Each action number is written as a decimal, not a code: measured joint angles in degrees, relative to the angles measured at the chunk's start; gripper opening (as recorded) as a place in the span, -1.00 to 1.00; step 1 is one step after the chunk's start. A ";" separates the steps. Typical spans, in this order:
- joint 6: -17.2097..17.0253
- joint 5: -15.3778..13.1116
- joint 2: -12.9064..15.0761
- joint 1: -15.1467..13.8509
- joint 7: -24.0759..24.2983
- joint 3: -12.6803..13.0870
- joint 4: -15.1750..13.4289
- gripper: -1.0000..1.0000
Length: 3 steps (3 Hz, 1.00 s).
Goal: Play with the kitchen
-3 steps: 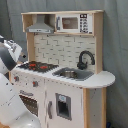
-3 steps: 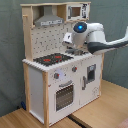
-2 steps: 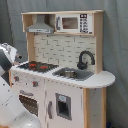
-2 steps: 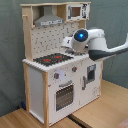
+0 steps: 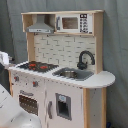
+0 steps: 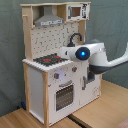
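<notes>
White-and-wood kitchen upright, front toward both exterior views.

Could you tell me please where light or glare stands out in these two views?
In the second exterior view a blue light glows brightly on the arm. In the first exterior view lighting is even, with a faint sheen in the sink.

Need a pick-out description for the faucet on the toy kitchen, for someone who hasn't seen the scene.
Start at the kitchen, a white and light-wood toy unit. On its countertop, the sink sits at the first exterior view's right of the black-red stovetop. The faucet rises behind that basin: the only black, arched spout there.
</notes>
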 joint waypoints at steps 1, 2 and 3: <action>3.73 -3.20 -3.14 -0.79 -0.88 1.35 0.00 1.00; 7.93 -6.10 -6.16 -1.04 -1.12 1.56 -0.05 1.00; 12.99 -9.32 -8.78 -1.09 -0.51 1.57 -0.05 1.00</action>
